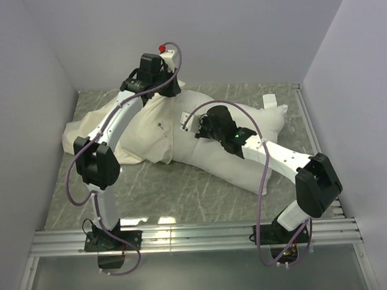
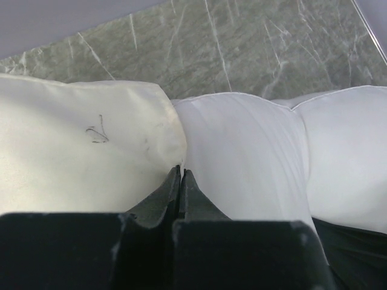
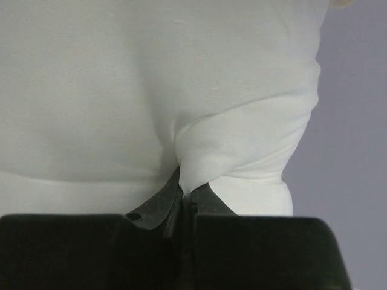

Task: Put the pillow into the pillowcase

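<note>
The cream pillowcase [image 1: 142,137] lies wrinkled at the left of the table, a small dark mark on it. Its mouth faces the plump white pillow [image 1: 223,164], which stretches to the right with a tag at its far end. My left gripper [image 1: 169,92] is at the far side of that mouth. In the left wrist view it [image 2: 180,171] is shut on the pillowcase [image 2: 72,157] hem, right beside the pillow [image 2: 242,151]. My right gripper [image 1: 194,129] sits over the pillow, right of the join. In the right wrist view it [image 3: 188,190] is shut on a drawn-up fold of the pillow.
The table [image 1: 182,196] has a grey-green marbled top enclosed by pale walls on three sides. An aluminium rail [image 1: 196,235] carrying both arm bases runs along the near edge. Another rail [image 1: 307,125] lines the right side.
</note>
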Controlling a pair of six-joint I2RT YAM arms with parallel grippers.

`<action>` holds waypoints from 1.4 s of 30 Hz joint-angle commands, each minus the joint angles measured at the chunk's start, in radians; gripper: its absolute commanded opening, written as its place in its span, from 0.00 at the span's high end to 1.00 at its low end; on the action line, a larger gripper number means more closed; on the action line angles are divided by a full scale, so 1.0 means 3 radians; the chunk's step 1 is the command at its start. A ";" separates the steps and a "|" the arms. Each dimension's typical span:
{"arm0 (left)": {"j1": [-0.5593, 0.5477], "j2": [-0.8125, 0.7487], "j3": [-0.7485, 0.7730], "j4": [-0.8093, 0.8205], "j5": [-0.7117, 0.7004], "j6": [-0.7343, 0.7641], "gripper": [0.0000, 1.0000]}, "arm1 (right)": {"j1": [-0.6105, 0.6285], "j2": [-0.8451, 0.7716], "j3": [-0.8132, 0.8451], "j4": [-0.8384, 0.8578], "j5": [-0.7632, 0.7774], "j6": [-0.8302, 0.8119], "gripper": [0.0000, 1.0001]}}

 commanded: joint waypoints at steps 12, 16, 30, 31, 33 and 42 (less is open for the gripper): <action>-0.0050 -0.0150 0.0108 0.0000 -0.0508 0.0057 1.00 | 0.0052 -0.0262 0.0045 0.0125 -0.0296 -0.0152 1.00; 0.0098 -0.0033 -0.0066 0.0061 -0.0305 0.0094 0.98 | 0.0052 -0.0237 0.0075 0.0079 -0.0342 -0.0213 1.00; 0.0308 0.0141 0.0086 0.0287 -0.0018 -0.0157 0.90 | 0.0073 -0.0175 0.0260 -0.0059 -0.0424 -0.0229 1.00; 0.0313 0.0172 0.0127 0.0266 -0.0013 -0.0152 0.95 | 0.0078 -0.0180 0.0249 -0.0054 -0.0424 -0.0239 1.00; 0.0313 0.0228 0.0225 0.0200 -0.0028 -0.0132 1.00 | 0.0083 -0.0211 0.0244 -0.0059 -0.0424 -0.0239 1.00; 0.0232 0.0090 0.0204 0.0517 0.1283 -0.0412 1.00 | 0.0139 -0.0119 0.0229 0.0150 -0.0302 -0.0254 1.00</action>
